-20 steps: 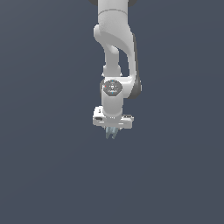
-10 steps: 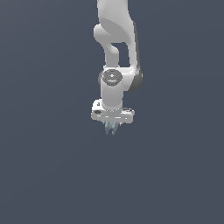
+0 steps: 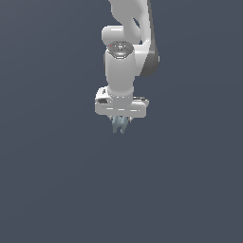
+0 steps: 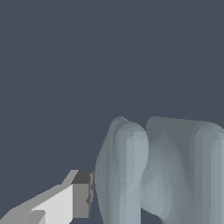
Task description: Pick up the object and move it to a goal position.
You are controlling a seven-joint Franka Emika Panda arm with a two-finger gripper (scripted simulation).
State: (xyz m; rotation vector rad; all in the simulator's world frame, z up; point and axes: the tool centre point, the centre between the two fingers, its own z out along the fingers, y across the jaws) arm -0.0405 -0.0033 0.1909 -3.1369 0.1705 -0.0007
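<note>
The arm hangs from above with the gripper (image 3: 120,127) pointing down over the plain dark desk (image 3: 52,190). In the exterior view short pale tips show under the white hand body with a grey-blue object between them, and they stand close together. In the wrist view a pale, grey-blue, ribbed object (image 4: 157,170) fills the space in front of the camera, with one light finger (image 4: 65,199) beside it. I judge that the jaws are clenched on this object, but the second finger is hidden, so the contact on that side cannot be confirmed.

The object is therefore directly between the jaws, not lying away from them on the desk. Its long axis seems to run along the direction of the fingers, pointing down from the hand, but the rounded lobes make this hard to tell exactly.

There is only one arm, so no choice of hand is needed. Around the jaws there is free room on all sides: no edge, wall or other thing is visible near them, and the object hangs well apart from the desk surface. No goal marker shows in either view, so I cannot say in which direction the carrying move must go.
</note>
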